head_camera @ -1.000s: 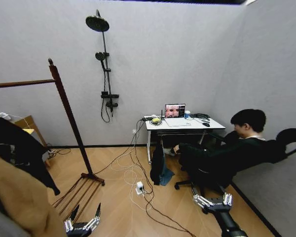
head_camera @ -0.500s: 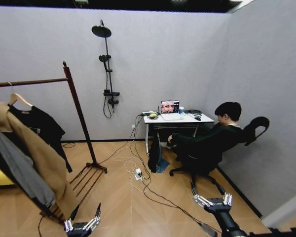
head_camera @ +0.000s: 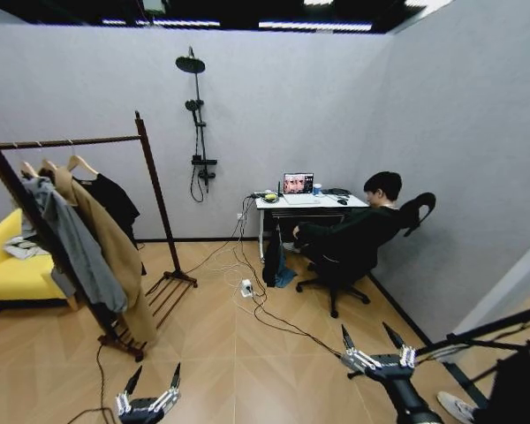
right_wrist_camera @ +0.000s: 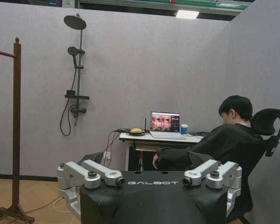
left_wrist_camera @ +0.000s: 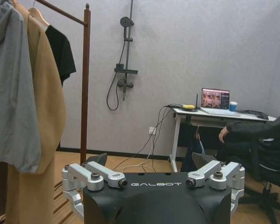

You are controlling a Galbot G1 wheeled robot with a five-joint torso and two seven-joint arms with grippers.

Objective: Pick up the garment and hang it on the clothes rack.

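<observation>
The garment (head_camera: 115,205), a black T-shirt on a light wooden hanger, hangs from the bar of the clothes rack (head_camera: 160,212) near its right post. It also shows in the left wrist view as the garment (left_wrist_camera: 61,50) beside the rack post (left_wrist_camera: 86,84). My left gripper (head_camera: 153,380) is low at the bottom left, open and holding nothing, well short of the rack. My right gripper (head_camera: 368,340) is low at the bottom right, also open with nothing in it. The left gripper (left_wrist_camera: 151,161) and right gripper (right_wrist_camera: 147,158) both show spread fingers.
A grey jacket (head_camera: 71,243) and a tan coat (head_camera: 110,252) hang left of the T-shirt. A yellow sofa (head_camera: 4,269) stands behind the rack. A black shower stand (head_camera: 197,124), a desk (head_camera: 305,201) and a seated person are at the back. Cables (head_camera: 261,305) cross the floor, and a tripod leg (head_camera: 486,331) is at the right.
The whole picture has shifted: the camera has moved back and turned, so the full rack with its clothes and the sofa are in view. Both grippers keep their pose.
</observation>
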